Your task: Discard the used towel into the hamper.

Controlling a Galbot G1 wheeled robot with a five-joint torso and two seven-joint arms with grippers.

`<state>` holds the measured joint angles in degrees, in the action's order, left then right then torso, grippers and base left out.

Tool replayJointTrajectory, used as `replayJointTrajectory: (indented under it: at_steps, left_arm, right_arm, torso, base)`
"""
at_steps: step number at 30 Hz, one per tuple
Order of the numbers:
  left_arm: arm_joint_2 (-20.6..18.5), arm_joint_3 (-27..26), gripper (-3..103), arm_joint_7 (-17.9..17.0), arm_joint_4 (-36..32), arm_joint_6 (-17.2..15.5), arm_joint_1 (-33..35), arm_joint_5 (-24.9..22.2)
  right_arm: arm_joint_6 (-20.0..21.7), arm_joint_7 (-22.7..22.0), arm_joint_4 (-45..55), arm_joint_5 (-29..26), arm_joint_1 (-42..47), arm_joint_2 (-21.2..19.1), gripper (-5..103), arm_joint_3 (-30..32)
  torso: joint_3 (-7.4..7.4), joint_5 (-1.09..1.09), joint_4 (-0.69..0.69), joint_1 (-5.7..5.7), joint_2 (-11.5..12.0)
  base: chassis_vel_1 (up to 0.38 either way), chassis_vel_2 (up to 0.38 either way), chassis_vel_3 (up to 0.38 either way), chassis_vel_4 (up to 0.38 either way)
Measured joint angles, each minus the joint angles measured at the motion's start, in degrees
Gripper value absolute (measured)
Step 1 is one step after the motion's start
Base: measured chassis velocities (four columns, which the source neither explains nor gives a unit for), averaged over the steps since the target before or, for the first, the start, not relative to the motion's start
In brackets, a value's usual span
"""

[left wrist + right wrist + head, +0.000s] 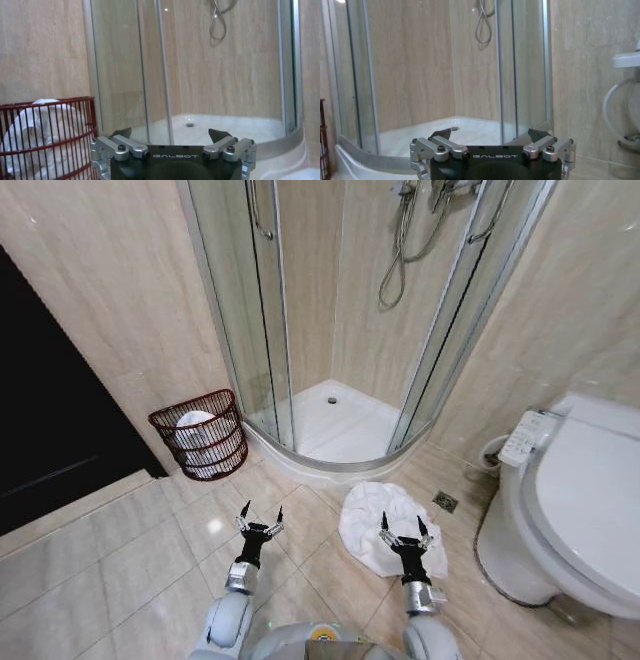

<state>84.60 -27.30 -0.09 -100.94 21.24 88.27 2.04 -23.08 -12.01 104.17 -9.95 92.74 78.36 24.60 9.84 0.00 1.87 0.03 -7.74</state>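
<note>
Hovering nearest me, my right gripper (405,529) is spread wide and empty over the near edge of the crumpled white towel (385,525) on the floor tiles (200,530); my left gripper (260,520) is equally spread over bare tile. Farther left, against the wall, the hamper (203,435) already holds white cloth. I judge a shallow pinch could drop loose folds, and a dragging corner might snag the hamper's ribs or tip it.

The beige tiled floor (120,565) carried everything. A crumpled white towel (385,525) lay on it just beside the shower base (335,450); the hamper (205,435) stood against the wall, well apart from it, and the toilet (560,530) sat at the right.
</note>
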Motion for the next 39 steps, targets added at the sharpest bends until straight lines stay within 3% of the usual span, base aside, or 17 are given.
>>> replayJointTrajectory:
  at_steps: [20,26,30,32,34,37,39]
  left_arm:
    - [-0.4,-0.1,100,1.0,0.4,0.2,-0.5,-1.3]
    - [-0.1,-0.1,100,1.0,-0.3,0.1,-0.2,-1.1]
    - [0.3,0.0,100,0.8,-1.0,0.1,0.4,-1.0]
    - [0.4,-0.1,100,0.0,-1.6,0.2,1.0,-1.2]
    - [0.4,-0.2,100,-0.4,-2.1,0.2,1.5,-1.7]
    - [0.2,-0.8,100,-1.5,-3.8,-0.4,2.9,-4.2]
    - [0.3,-1.0,100,-1.8,-3.8,-0.4,3.1,-4.5]
  right_arm:
    - [0.1,-0.7,-1.2,-0.3,-1.0,0.2,100,0.6]
    - [0.9,-0.8,-2.2,-1.7,-1.2,-2.0,100,2.1]
    - [3.5,2.8,-1.1,-7.2,2.0,-6.7,100,3.4]
    - [4.1,6.6,-0.1,-9.4,5.1,-9.8,100,4.5]
    - [5.4,8.4,0.7,-10.6,6.2,-10.3,100,5.1]
    - [11.7,12.8,2.4,-15.7,7.6,-10.6,100,6.5]
    - [13.2,14.3,2.3,-16.6,7.5,-10.7,100,6.7]
  torso:
    - [0.16,0.01,0.00,-0.01,-0.2]
    - [0.21,0.00,0.00,-0.01,-0.3]
    - [0.22,-0.01,0.00,-0.03,-0.4]
    - [0.24,0.00,0.00,-0.03,-0.4]
    - [0.25,0.00,0.00,-0.03,-0.4]
    - [0.28,0.03,-0.01,-0.03,-0.5]
    - [0.29,0.03,-0.01,-0.03,-0.5]
  base:
    - [-0.089,0.097,0.098,-0.085]
    - [-0.074,0.068,0.053,-0.010]
    - [0.058,-0.004,-0.057,0.019]
    - [0.048,-0.044,-0.045,0.058]
    - [0.000,0.000,0.000,0.000]
    - [0.000,0.000,0.000,0.000]
    - [0.000,0.000,0.000,0.000]
